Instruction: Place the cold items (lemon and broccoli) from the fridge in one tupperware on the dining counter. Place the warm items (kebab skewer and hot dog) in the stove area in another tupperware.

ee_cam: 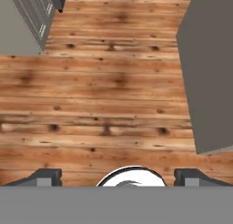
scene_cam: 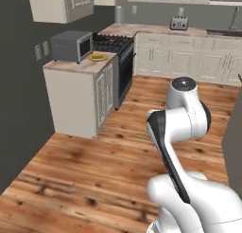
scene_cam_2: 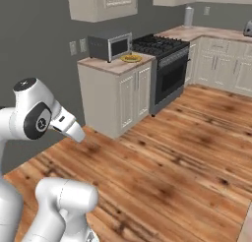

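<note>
We find no legible text, label, brand, number or sign; the microwave [scene_cam: 72, 45] beside the stove [scene_cam: 115, 43], its front panel and the cabinet doors around it all read blank to us

A warm knotty wood-plank floor [scene_cam: 90, 165] runs to dark grey walls [scene_cam: 19, 99], where cream cabinets [scene_cam_2: 123, 96] with a beige countertop [scene_cam: 80, 66] carry a grey microwave [scene_cam: 71, 45] beside a black stove [scene_cam_2: 165, 64], under cream upper cabinets [scene_cam: 61, 4].
</note>
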